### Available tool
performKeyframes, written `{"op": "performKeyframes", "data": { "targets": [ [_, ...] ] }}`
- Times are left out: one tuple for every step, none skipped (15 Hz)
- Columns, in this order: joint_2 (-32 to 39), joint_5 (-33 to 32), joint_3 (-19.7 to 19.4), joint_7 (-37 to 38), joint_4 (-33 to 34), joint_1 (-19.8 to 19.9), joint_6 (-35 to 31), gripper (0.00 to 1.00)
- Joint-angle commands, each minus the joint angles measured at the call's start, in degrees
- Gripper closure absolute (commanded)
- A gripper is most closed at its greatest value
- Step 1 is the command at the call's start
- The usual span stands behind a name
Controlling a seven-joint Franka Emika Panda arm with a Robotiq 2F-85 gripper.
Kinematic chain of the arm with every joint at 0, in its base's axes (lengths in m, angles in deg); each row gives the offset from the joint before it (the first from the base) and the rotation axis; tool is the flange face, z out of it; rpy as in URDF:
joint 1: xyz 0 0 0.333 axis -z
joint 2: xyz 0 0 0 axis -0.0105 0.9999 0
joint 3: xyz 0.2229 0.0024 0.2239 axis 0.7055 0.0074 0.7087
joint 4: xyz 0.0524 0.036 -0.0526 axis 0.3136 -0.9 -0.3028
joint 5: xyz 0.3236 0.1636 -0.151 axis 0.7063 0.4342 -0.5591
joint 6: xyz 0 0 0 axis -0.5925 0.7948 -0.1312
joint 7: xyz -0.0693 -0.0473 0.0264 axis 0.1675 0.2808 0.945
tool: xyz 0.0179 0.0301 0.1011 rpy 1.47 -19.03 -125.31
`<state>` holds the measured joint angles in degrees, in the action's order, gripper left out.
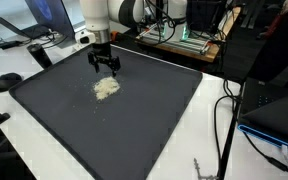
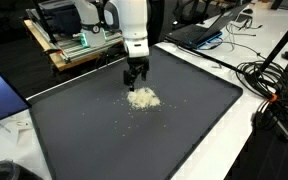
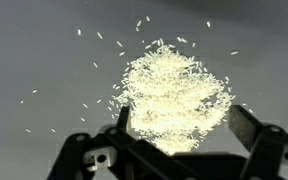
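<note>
A small heap of white rice grains (image 1: 106, 88) lies on a dark grey mat (image 1: 154, 120), with loose grains scattered around it. It shows in both exterior views (image 2: 142, 98). My gripper (image 1: 105, 68) hangs just above the heap's far edge, pointing down, also in the exterior view (image 2: 134, 80). In the wrist view the rice heap (image 3: 174, 95) fills the middle, and my two fingers (image 3: 182, 122) stand wide apart on either side of its near edge. The gripper is open and holds nothing.
The dark mat (image 2: 184, 120) covers most of a white table (image 1: 209, 140). Laptops (image 1: 34, 20), a black mouse (image 1: 8, 80), cables (image 2: 269, 85) and an electronics rack (image 2: 79, 40) stand around the mat's edges.
</note>
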<state>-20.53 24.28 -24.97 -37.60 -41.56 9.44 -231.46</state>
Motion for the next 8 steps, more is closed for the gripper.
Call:
{"op": "performKeyframes", "data": {
  "targets": [
    [-0.04,0.14,-0.13,-0.06,0.05,-0.17,0.14,0.0],
    [0.48,-1.19,-1.21,0.9,0.07,-1.01,-1.39,0.0],
    [0.91,-0.49,-0.58,0.14,0.09,-0.36,-1.54,0.0],
    [1.3,-0.38,-0.37,-0.48,-0.02,-0.03,-2.15,0.0],
    [1.58,0.01,0.12,-1.26,-0.35,0.54,-3.5,0.0],
    [1.9,0.5,0.76,-2.17,-0.67,1.26,-5.17,0.0],
    [2.26,0.76,1.38,-2.97,-0.85,1.87,-6.52,0.0],
    [2.83,0.64,1.56,-3.12,-0.83,2.14,-7.96,0.0]
  ]
}}
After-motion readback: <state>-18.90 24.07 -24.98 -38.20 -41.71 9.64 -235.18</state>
